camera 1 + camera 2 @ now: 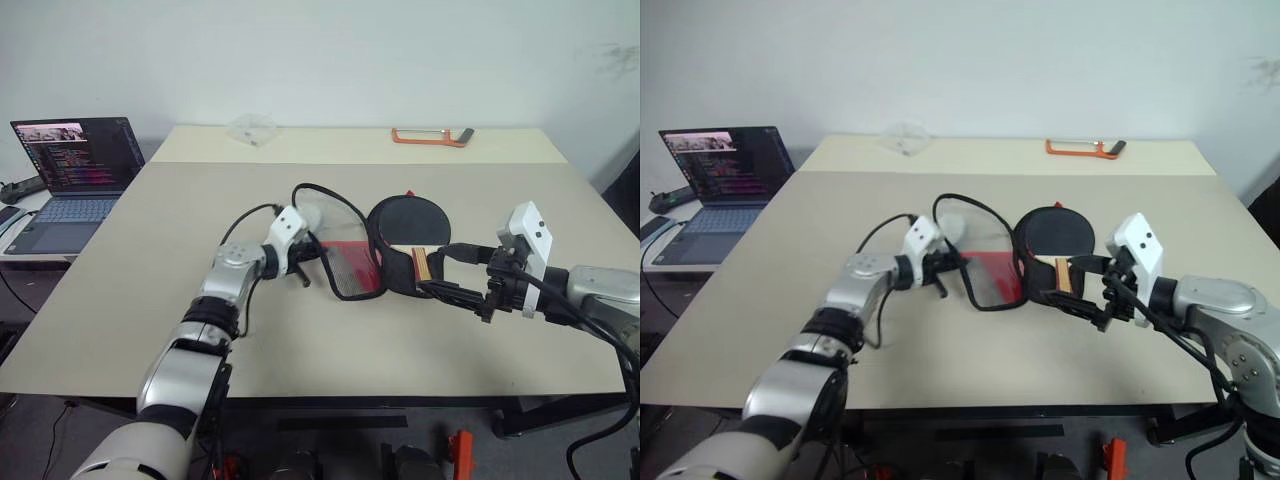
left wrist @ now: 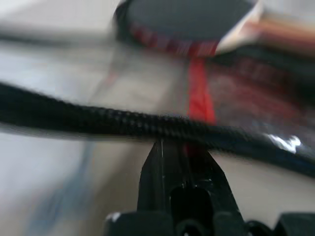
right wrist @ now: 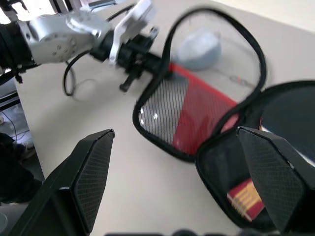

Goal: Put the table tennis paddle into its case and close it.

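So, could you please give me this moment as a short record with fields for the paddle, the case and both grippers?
paddle: table tennis paddle lies inside the open case, black face up, wooden handle toward the right gripper
case: case unzipped on the table, its mesh-and-red flap folded out toward the left gripper
left gripper: left gripper shut on the flap's zipper rim
right gripper: right gripper open, near the paddle handle, holding nothing
task state: paddle in, case not yet closed

One paddle, one case, one laptop
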Motion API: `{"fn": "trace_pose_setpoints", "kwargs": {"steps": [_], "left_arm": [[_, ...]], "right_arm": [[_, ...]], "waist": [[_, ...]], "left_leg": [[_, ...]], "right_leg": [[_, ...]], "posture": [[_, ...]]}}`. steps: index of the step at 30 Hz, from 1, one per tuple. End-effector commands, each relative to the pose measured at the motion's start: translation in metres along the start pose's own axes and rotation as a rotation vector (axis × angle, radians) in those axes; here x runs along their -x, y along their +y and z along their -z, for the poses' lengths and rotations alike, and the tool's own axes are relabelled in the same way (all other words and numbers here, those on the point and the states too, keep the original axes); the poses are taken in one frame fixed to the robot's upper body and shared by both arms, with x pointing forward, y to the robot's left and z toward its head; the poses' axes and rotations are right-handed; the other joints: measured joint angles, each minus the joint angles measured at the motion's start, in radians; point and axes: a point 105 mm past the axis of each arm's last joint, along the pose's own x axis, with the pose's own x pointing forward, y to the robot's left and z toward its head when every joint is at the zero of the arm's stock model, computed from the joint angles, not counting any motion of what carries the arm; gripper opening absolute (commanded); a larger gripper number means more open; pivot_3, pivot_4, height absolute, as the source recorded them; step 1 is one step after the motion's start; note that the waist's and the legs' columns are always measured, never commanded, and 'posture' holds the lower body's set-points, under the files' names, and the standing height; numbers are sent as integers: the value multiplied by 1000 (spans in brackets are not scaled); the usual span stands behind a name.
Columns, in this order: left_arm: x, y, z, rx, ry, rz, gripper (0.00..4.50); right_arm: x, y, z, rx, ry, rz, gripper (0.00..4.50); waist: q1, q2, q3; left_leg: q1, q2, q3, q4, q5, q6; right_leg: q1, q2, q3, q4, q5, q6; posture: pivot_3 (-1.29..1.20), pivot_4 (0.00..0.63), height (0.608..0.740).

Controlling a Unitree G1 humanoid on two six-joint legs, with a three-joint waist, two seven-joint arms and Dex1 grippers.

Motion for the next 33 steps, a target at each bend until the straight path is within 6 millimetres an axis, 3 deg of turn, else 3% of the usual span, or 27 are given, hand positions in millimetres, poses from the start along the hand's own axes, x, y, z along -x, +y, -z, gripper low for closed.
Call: {"fn": "trace_pose_setpoints", "kwargs": {"steps": [1, 7, 10, 15, 19, 22, 26, 33], "left_arm": [[-17, -8, -58, -45, -151, 68, 13], [-56, -46, -96, -63, -220, 193, 13], [-68, -56, -96, -70, -206, 204, 13], [-64, -50, -86, -66, -196, 186, 13], [-46, -41, -74, -46, -210, 210, 3], [-16, -36, -64, -36, -250, 279, 3], [16, -39, -68, -62, -281, 340, 3], [61, -45, -67, -103, -245, 316, 3]], "right_arm": [[14, -2, -13, 51, -42, 39, 4385], [43, -20, -14, 36, -25, 158, 4385], [52, -30, -13, 40, -9, 229, 4385], [42, -38, -1, -11, 9, 271, 4385], [27, -54, 9, -94, -12, 325, 4443], [1, -87, 25, -196, -11, 452, 4443], [-23, -116, 46, -240, 37, 568, 4443], [-56, -131, 67, -308, 72, 588, 4443]], "waist": [[4, 0, 0], [11, -1, 0], [9, -1, 1], [1, -1, 1], [0, -1, 0], [-19, 0, 0], [-22, 0, 0], [-21, 1, 0]], "left_leg": [[-1, 0, 0, 0, 0, 0], [-1, -1, -1, 0, 0, 0], [-1, -1, 0, 0, 0, 0], [2, 1, 2, 0, -1, 2], [2, 1, 3, 0, 0, 1], [4, 1, 4, 0, 0, 0], [3, 2, 4, -1, 1, -1], [1, 2, 4, -1, 0, -1]], "right_leg": [[0, 0, 0, 0, 0, 0], [1, -1, -1, -2, 0, 0], [1, -1, -2, -2, 0, 0], [1, 1, 1, 1, 0, 0], [1, 1, 2, 1, 1, 0], [1, 2, 4, 1, 1, 0], [-1, 3, 5, 2, 2, -1], [-2, 2, 6, 0, 2, -1]], "posture": [[0, 150, 740], [0, 150, 740], [0, 150, 740], [0, 150, 740], [0, 150, 740], [0, 150, 740], [0, 150, 740], [0, 150, 740]]}}
